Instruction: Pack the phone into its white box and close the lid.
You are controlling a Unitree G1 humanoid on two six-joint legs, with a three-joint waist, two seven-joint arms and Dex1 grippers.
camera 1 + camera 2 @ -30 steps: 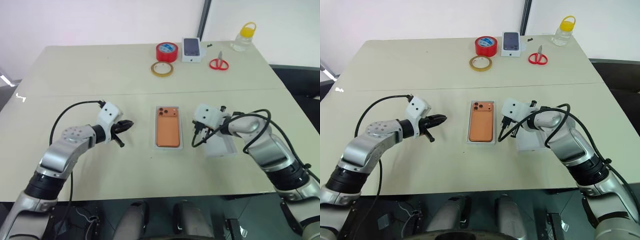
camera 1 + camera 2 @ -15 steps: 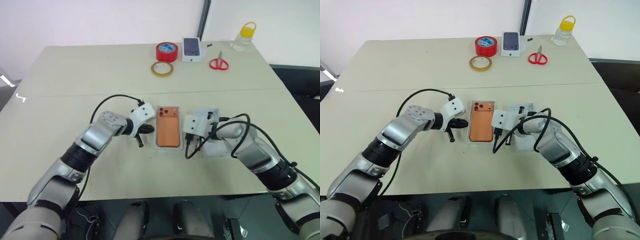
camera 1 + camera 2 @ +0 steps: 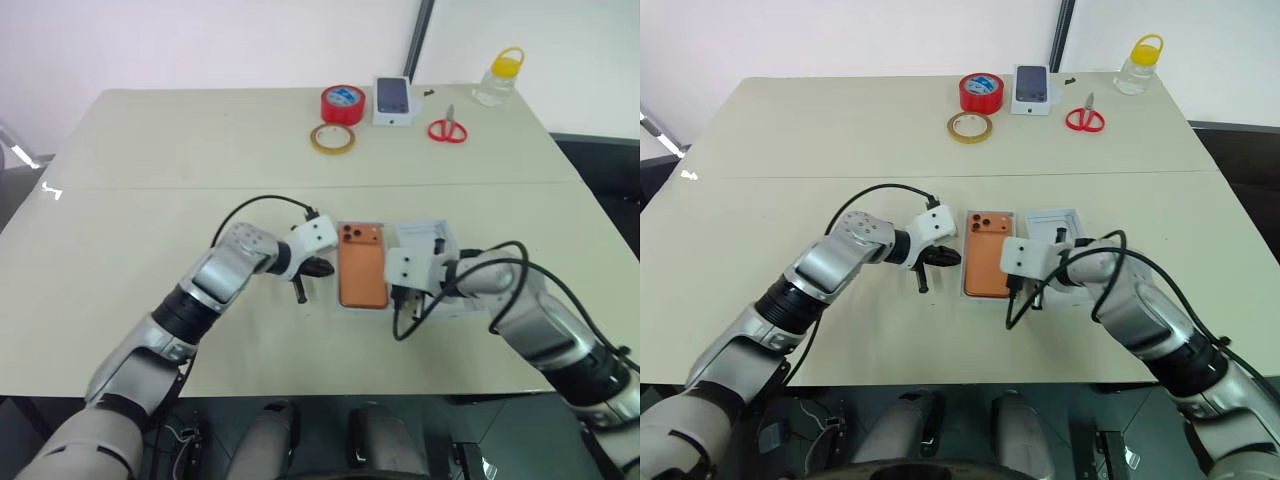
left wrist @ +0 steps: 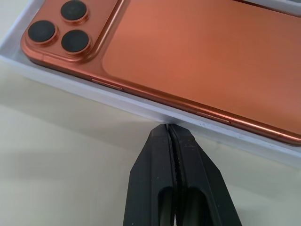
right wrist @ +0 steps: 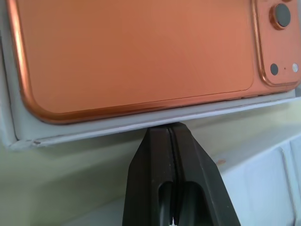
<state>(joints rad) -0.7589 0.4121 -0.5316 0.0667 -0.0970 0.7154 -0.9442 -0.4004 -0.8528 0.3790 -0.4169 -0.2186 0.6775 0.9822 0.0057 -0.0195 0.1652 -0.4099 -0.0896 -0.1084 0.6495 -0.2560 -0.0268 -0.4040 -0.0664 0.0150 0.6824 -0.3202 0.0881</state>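
1. Flat orange phone [image 3: 987, 253] lies back up in the shallow white cardboard box base [image 4: 141, 110], mid-surface toward the near edge. Rounded corners, glossy metallic edge band, raised camera block with three dark lenses [image 4: 60, 29] at the far corner on the robot's left.
2. Box base is only slightly bigger than the phone; a thin white rim shows all round. Sits flat on the pale beige surface [image 3: 840, 130].
3. Plain white cardboard lid [image 3: 432, 240] lies on the surface just beside the base, on the robot's right, open side up, partly covered by the right arm.
4. Left pincer [image 4: 167, 133]: black fingers pressed fully together, holding nothing. Tip is right at the base's long left wall; touching or a hair off, cannot tell.
5. Right pincer [image 5: 170, 130]: fingers likewise fully together, empty. Tip is at the base's long right wall, in the gap between base and lid.
6. Far edge of the surface: red tape roll [image 3: 981, 92], tan tape ring [image 3: 969, 126], small white box printed with a dark phone [image 3: 1032, 89], red-handled scissors [image 3: 1084, 117], clear jar with yellow lid [image 3: 1139, 68]. All well apart from the phone.
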